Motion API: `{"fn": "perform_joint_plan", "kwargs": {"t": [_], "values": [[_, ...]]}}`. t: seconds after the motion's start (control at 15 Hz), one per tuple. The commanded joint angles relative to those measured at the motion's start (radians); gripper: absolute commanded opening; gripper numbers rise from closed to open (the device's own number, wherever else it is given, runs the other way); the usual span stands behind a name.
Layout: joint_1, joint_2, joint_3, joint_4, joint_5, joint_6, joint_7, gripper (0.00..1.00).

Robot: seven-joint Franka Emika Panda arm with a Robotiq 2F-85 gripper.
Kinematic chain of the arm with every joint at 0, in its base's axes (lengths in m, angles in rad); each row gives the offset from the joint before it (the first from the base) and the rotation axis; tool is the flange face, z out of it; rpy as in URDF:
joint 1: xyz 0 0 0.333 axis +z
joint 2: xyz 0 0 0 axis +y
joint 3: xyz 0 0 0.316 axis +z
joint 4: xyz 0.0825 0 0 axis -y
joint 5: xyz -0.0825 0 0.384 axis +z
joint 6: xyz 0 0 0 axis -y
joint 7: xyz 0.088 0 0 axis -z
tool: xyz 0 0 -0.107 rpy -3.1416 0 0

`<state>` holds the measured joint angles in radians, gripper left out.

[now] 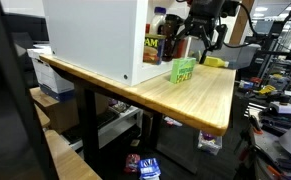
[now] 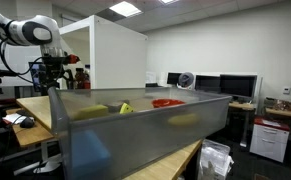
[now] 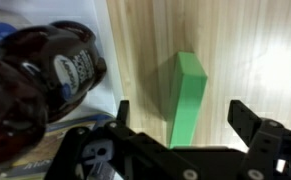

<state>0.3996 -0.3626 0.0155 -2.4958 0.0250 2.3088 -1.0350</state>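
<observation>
Robot gripper [image 3: 181, 113] hangs wide open, holding nothing, above a green box [image 3: 189, 92] standing on the wooden table [image 1: 203, 100], with a dark sauce bottle [image 3: 45, 75] just beside it.

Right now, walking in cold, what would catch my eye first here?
A bright green box sits on the pale wooden table, with the robot's open gripper hanging just above it. Next to it rises a big white cabinet, and the wrist view shows a dark bottle close beside the box.
</observation>
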Motion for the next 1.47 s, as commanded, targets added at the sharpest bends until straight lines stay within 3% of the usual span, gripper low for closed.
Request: {"fn": "perform_joint_plan", "kwargs": {"t": [0.0,0.4,0.93,1.4], "values": [[-0.073,0.022,0.037,0.025,-0.052,-0.017,0.017,1.00],[-0.120,0.023,0.049,0.026,-0.067,-0.036,0.036,1.00],[-0.126,0.021,0.051,0.034,-0.034,-0.111,0.060,1.00],[-0.125,0.027,0.050,0.035,-0.032,-0.105,0.088,1.00]]}}
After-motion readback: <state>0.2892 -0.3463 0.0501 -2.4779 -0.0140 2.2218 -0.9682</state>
